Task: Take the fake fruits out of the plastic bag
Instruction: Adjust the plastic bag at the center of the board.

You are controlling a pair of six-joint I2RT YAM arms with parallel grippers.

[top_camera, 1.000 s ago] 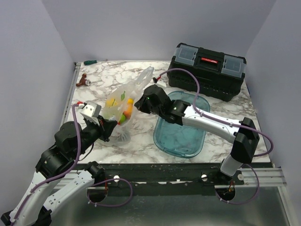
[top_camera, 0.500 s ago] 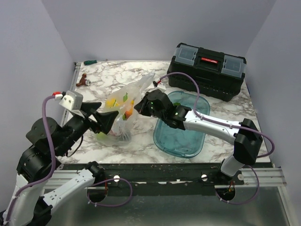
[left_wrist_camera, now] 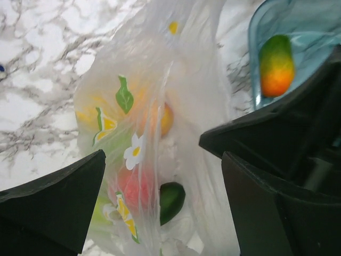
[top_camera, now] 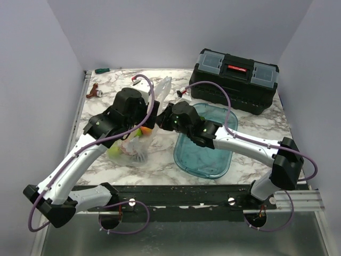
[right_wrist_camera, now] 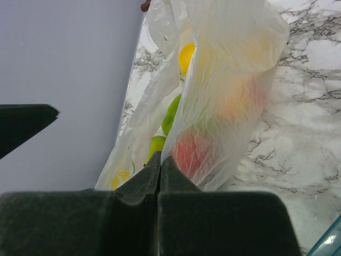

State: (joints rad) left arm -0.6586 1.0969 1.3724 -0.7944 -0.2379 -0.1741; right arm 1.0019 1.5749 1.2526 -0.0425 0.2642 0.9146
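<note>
1. Fingers (left_wrist_camera: 53, 208) of your left gripper (left_wrist_camera: 160, 153) stood wide apart, one on each side of the plastic bag (left_wrist_camera: 160, 96). They held nothing, and the wrist view did not show whether either finger touched the film.
2. Your right gripper (right_wrist_camera: 160, 160) was closed tight. Its tips pinched a fold of the plastic bag's film on the side facing the blue tray (top_camera: 202, 160).
3. You had the plastic bag on the left half of the tabletop (top_camera: 114, 80), between the left edge and the blue tray. Its bulging bottom lay toward the near edge and its upper end stood up toward the far edge.
4. Several fake fruits (top_camera: 143, 130) sat inside the bag. Through the film you could make out a red fruit (left_wrist_camera: 132, 186), a dark green fruit (left_wrist_camera: 171, 201) and an orange-yellow fruit (left_wrist_camera: 166, 120). The right wrist view also showed a yellow fruit (right_wrist_camera: 186, 56) higher up.
5. One green-and-orange fruit (left_wrist_camera: 276, 65) lay outside the bag, in the blue tray, close to the rim on the bag's side.
6. Your black toolbox (top_camera: 237, 72) stood in the far right corner of the tabletop. A green-handled screwdriver (top_camera: 101, 70) lay at the far left corner, and a small brown object (top_camera: 95, 92) lay by the left edge just nearer than it.
</note>
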